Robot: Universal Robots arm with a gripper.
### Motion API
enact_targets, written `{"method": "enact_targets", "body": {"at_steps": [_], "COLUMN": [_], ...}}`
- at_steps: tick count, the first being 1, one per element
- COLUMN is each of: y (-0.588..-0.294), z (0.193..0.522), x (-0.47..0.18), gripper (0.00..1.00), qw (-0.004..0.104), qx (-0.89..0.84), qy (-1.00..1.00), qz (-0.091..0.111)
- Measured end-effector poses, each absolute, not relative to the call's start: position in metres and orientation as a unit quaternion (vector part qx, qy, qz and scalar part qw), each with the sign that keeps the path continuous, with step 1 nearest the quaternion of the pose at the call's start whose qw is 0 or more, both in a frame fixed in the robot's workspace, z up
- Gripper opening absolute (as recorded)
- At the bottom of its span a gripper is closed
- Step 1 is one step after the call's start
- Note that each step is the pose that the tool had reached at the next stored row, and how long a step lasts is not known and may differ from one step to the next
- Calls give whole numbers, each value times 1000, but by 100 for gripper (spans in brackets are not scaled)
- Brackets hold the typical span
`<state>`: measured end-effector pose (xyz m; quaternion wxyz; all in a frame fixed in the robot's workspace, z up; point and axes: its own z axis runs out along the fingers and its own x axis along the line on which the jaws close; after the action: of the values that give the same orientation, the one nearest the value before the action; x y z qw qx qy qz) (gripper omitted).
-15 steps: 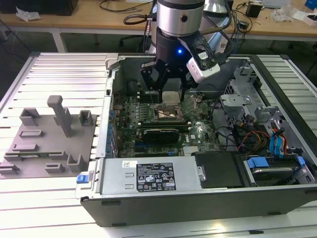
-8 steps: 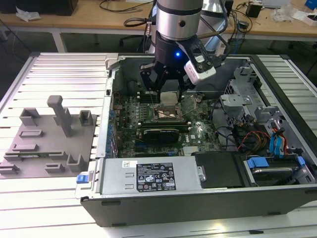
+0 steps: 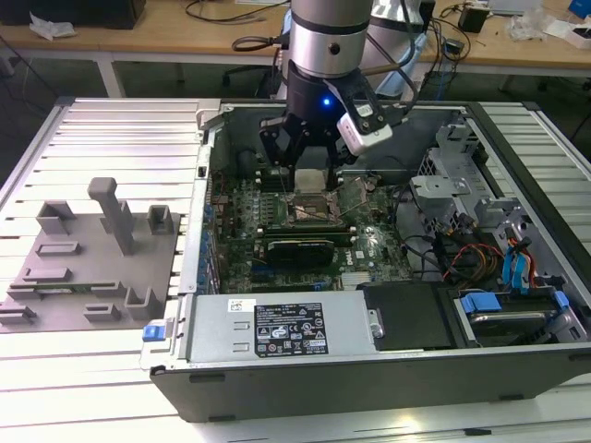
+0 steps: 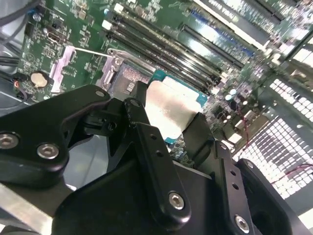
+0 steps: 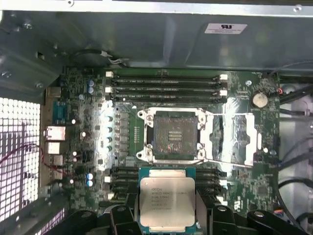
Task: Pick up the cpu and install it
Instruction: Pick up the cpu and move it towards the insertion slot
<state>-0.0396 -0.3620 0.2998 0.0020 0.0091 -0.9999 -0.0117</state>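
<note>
Exterior view is looking down over the whole case (image 3: 388, 374); both wrist views are peering close at its socket (image 5: 175, 134) (image 4: 128, 78).

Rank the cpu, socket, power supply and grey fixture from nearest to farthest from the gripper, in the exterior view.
1. cpu, held between the fingers.
2. socket, open on the motherboard close by.
3. power supply, along the case wall nearest the camera.
4. grey fixture, outside the case, on the exterior view's left.

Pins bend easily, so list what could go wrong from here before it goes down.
The cpu, pinched at its edges by the gripper, hangs apart from the open socket; lowered misaligned, it could harm the contacts. The opened load plate beside the socket might snag a finger.
</note>
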Motion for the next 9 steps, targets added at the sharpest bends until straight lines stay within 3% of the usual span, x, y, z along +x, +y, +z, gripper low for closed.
{"method": "enact_targets", "body": {"at_steps": [9], "y": [-343], "z": [287], "x": [-40], "gripper": [55], "qw": [6], "qx": [9], "qy": [-1000], "qz": [-9]}}
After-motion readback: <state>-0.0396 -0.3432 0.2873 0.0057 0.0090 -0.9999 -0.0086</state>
